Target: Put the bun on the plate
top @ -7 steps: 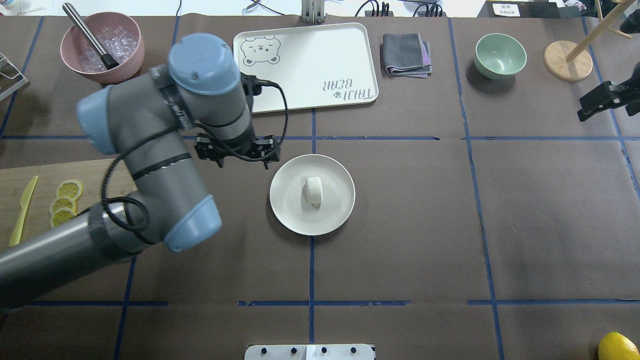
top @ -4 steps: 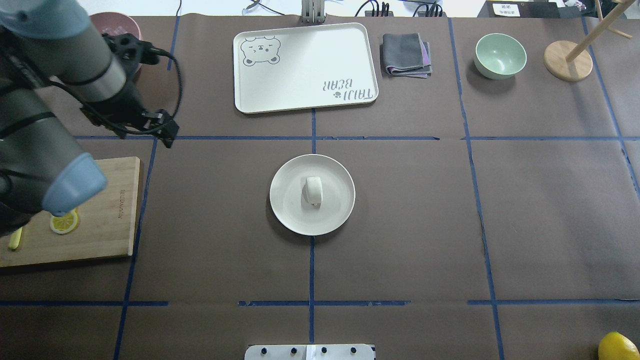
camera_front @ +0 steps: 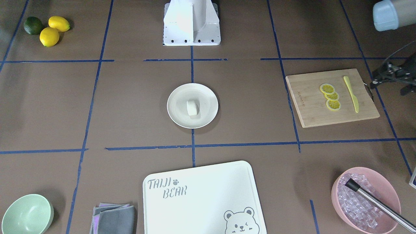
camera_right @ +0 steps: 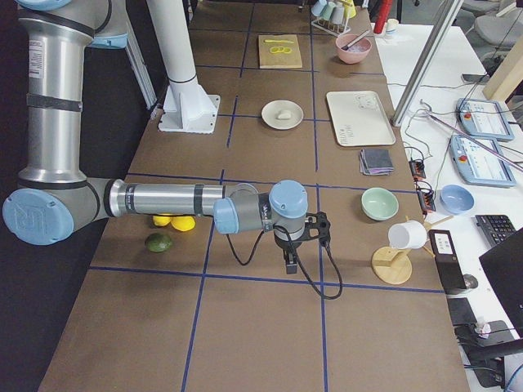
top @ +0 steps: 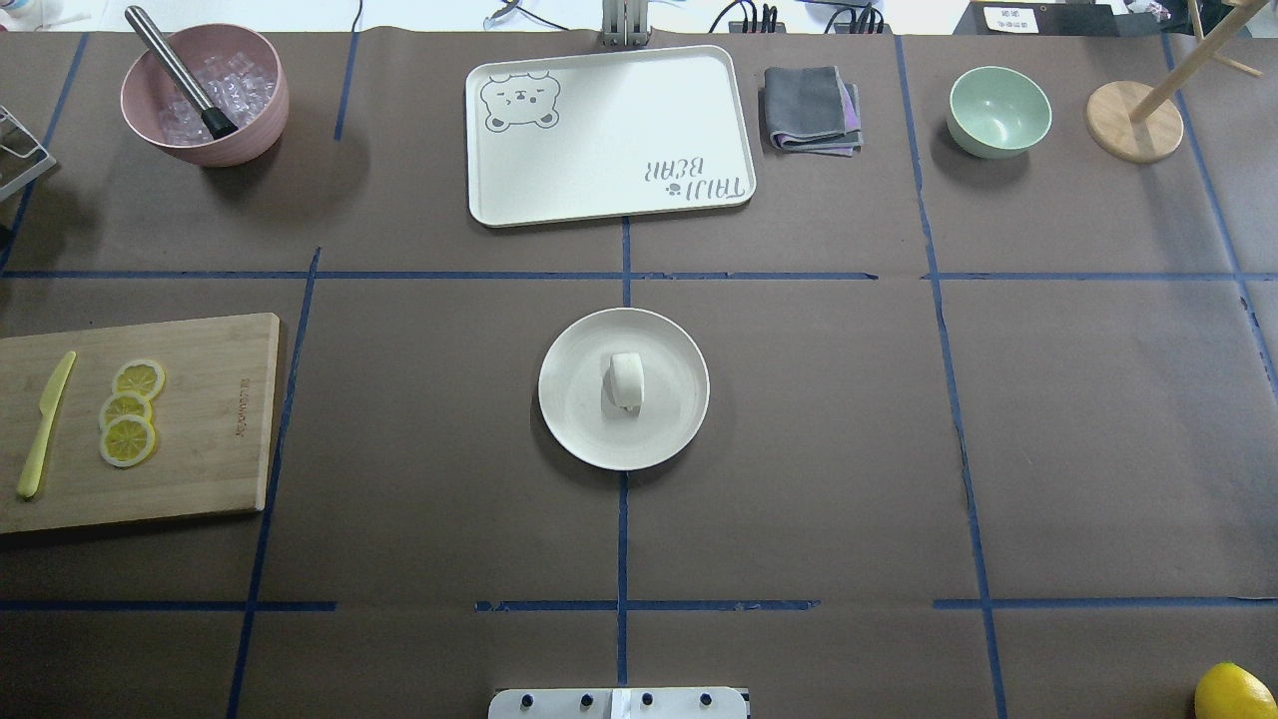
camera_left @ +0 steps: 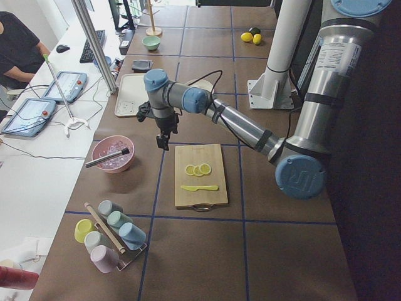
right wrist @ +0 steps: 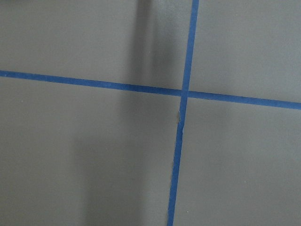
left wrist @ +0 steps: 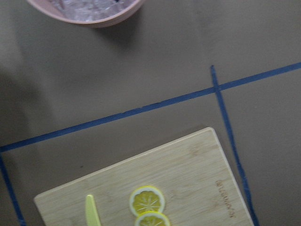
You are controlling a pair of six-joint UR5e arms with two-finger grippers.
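Spreading across every view, the brown surface point(top: 419, 449) carries a grid of blue tape lines. The left arm point(camera_left: 250, 125) reaches out over it, and the left pincer point(camera_left: 164, 142) hangs above the strip between the wooden cutting board point(top: 210, 429) and the pink bowl point(top: 205, 95). It is open. So is the right pincer point(camera_right: 291, 263), hanging over bare surface. The cream plate point(top: 579, 424) sits at the centre, and the bun point(top: 626, 380) lies in its middle, well apart from both pincers.
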